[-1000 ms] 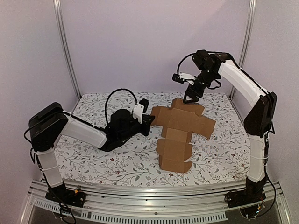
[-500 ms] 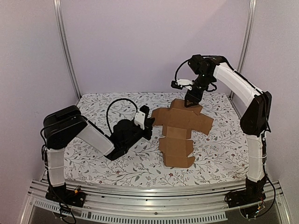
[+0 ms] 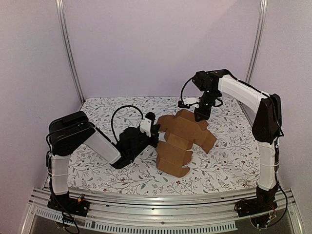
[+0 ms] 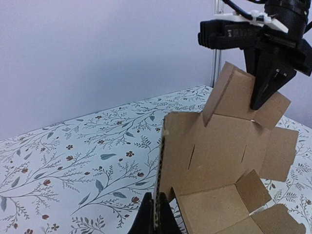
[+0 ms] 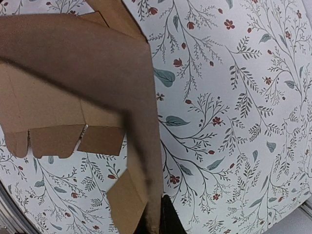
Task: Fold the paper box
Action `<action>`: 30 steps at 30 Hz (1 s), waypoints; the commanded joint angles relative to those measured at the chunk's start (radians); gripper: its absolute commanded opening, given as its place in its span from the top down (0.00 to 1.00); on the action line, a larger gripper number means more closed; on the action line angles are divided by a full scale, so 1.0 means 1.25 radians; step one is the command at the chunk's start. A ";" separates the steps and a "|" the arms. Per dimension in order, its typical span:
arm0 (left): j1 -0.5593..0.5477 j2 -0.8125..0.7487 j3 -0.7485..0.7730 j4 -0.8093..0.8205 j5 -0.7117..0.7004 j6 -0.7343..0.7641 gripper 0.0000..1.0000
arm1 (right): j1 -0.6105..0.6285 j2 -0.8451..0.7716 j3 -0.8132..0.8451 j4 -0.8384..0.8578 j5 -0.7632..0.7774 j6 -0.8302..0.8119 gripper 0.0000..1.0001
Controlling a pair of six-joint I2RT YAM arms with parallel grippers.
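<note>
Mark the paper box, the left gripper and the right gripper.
paper box point(image 3: 186, 130), top external view, central panel.
left gripper point(image 3: 156, 131), top external view, between its jaws, at the box's left edge.
right gripper point(image 3: 198, 118), top external view, between its jaws, at the far flap.

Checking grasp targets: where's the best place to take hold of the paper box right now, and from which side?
Pinch a free outer flap edge-on, not the panels. The paper box is thin sheet, partly lifted, so its left edge is open from the left, where the left hand grips it. The right hand has the far flap from above.
</note>
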 commanded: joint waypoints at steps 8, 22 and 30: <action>-0.021 -0.115 -0.148 -0.006 0.061 -0.088 0.50 | 0.141 -0.233 -0.368 0.332 0.258 -0.057 1.00; 0.011 -0.428 -0.324 -0.209 0.088 -0.168 0.37 | 0.259 -0.344 -0.602 0.803 0.493 -0.240 1.00; 0.075 -0.304 -0.234 -0.229 0.196 -0.182 0.41 | 0.278 -0.308 -0.707 1.000 0.504 -0.361 1.00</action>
